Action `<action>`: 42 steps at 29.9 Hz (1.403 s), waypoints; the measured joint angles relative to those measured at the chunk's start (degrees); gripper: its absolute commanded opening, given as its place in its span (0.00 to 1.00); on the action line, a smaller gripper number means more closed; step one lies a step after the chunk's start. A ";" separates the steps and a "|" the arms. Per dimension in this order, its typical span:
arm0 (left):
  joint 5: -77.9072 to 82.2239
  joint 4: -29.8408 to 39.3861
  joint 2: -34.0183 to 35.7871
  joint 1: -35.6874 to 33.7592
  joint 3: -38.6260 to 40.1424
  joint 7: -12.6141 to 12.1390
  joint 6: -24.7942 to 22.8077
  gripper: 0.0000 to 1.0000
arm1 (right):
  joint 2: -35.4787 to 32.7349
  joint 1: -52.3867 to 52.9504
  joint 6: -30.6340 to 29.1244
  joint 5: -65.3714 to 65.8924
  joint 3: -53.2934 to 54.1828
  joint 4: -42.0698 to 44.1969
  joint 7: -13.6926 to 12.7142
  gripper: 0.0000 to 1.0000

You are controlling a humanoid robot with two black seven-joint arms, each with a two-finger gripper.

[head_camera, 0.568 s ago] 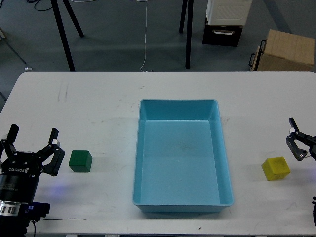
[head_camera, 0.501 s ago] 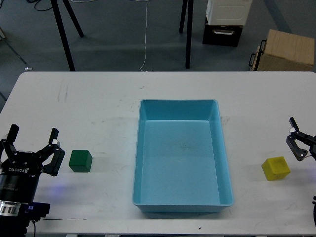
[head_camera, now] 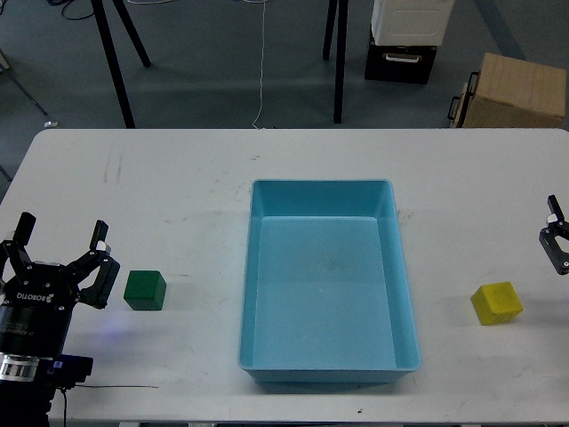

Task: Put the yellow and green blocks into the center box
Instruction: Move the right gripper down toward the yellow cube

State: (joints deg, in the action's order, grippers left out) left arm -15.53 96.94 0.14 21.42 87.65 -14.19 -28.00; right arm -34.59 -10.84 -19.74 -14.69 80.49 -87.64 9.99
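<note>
The right gripper (head_camera: 557,245) was cut off by the frame edge, but its fingers were wide. The left gripper (head_camera: 59,252) had fingers wide, just beside the green block (head_camera: 145,290). The yellow block (head_camera: 496,302) sat on the tabletop (head_camera: 178,187), right of the box (head_camera: 325,191)

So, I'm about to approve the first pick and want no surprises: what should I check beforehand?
1. Left gripper open: ok.
2. Green block free on the table, just right of that gripper: ok.
3. Yellow block free, untouched: ok.
4. Blue box empty, both blocks outside: ok.
5. Right gripper open: ok, though cut off at frame edge.
</note>
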 measured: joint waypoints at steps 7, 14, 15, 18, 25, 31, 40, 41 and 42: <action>0.04 -0.11 -0.14 -3.27 -0.76 -0.05 0.00 1.00 | -17.21 20.07 10.35 10.50 -20.61 0.02 -3.02 1.00; 0.06 -0.19 -0.14 -4.35 -0.83 0.02 0.00 1.00 | -25.88 51.42 13.91 24.82 -52.98 0.19 -7.18 1.00; 0.07 -0.22 -0.14 -4.37 -0.86 0.02 0.00 1.00 | -26.11 56.04 13.88 26.33 -57.44 0.22 -8.21 1.00; 0.07 -0.30 -0.14 -4.37 -0.90 0.01 0.00 1.00 | -26.33 71.65 13.08 31.07 -74.36 0.17 -10.84 1.00; 0.07 -0.41 -0.14 -5.00 -0.97 -0.06 0.00 1.00 | -22.44 97.56 7.79 44.93 -105.29 0.00 -12.38 1.00; 0.07 -0.52 -0.14 -5.16 -0.99 -0.05 0.00 1.00 | -20.44 99.58 2.58 61.41 -113.38 0.00 -13.20 1.00; 0.10 -0.92 -0.14 -5.09 -1.06 -0.10 0.00 1.00 | -19.78 91.36 2.23 72.28 -114.33 0.20 -14.68 1.00; 0.10 -1.02 -0.14 -5.08 -1.10 -0.13 0.00 1.00 | -19.39 90.79 2.48 72.36 -114.33 0.19 -14.77 1.00; 0.09 -1.08 -0.14 -5.08 -1.24 -0.14 0.00 1.00 | -19.03 90.34 2.73 72.40 -114.33 0.19 -14.84 1.00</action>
State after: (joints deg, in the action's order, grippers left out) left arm -15.44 95.86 0.00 16.34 86.41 -14.32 -28.00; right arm -53.61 79.50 -17.01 57.70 -33.84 -87.45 -4.84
